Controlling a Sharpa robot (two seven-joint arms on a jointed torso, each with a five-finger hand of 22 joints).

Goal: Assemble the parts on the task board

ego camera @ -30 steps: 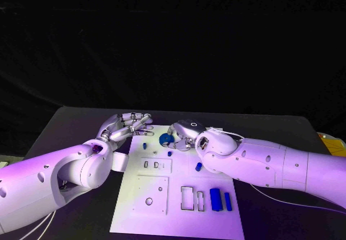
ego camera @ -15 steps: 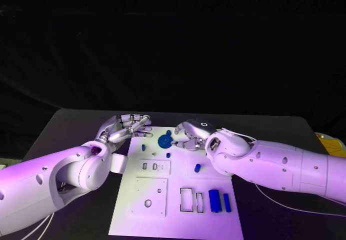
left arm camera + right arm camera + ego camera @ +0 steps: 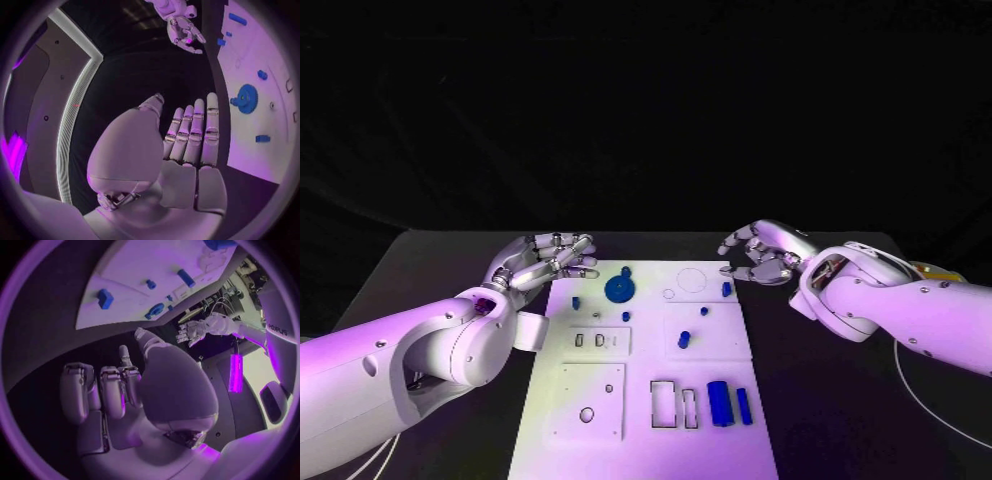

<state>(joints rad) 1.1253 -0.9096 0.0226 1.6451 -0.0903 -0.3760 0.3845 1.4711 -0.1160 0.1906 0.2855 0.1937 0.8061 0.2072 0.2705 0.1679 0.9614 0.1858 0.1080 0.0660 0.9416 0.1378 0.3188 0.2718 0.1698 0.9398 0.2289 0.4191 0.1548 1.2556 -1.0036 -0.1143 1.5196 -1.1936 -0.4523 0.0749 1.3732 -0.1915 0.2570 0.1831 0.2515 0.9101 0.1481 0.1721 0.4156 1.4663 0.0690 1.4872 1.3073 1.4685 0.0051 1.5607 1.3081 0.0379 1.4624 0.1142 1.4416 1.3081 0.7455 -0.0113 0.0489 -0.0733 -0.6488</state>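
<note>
The white task board (image 3: pixel 646 370) lies in the middle of the black table. A blue gear (image 3: pixel 619 287) sits flat on its far left part, also seen in the left wrist view as the gear (image 3: pixel 247 97). My left hand (image 3: pixel 542 258) hovers just off the board's far left corner, fingers straight and side by side, holding nothing. My right hand (image 3: pixel 762 255) is beyond the board's far right corner, fingers loosely spread and empty. Small blue pegs (image 3: pixel 685 340) stand mid-board, and two long blue bars (image 3: pixel 718 400) lie near the front right.
Rectangular slots (image 3: pixel 664 400) and round holes (image 3: pixel 587 414) are cut into the board's near half. A yellow object (image 3: pixel 942 272) sits at the table's right edge. Bare black table (image 3: pixel 834 400) flanks the board on both sides.
My right hand has let go of the blue gear and drawn back to the right, off the board. The gear now rests on the board. The left hand has hardly moved.
</note>
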